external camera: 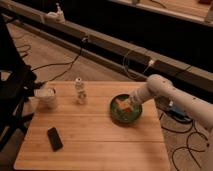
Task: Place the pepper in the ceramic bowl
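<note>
Pepper [126, 106]: not clearly seen | end effector [131, 101]: over bowl, nearly closed, opening

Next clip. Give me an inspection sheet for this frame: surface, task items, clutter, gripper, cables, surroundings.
Surface: wooden table, slatted top.
Task items: ceramic bowl, green inside, at the table's right side; pepper, not clearly seen.
Clutter: white mug at left; small bottle upright near centre; flat black device lying front left.
Gripper: gripper lowered over the bowl, reaching in from the right.
Cables: black cables across the floor behind the table; more at right.
Surroundings: dark chair at left; long ledge behind.
</note>
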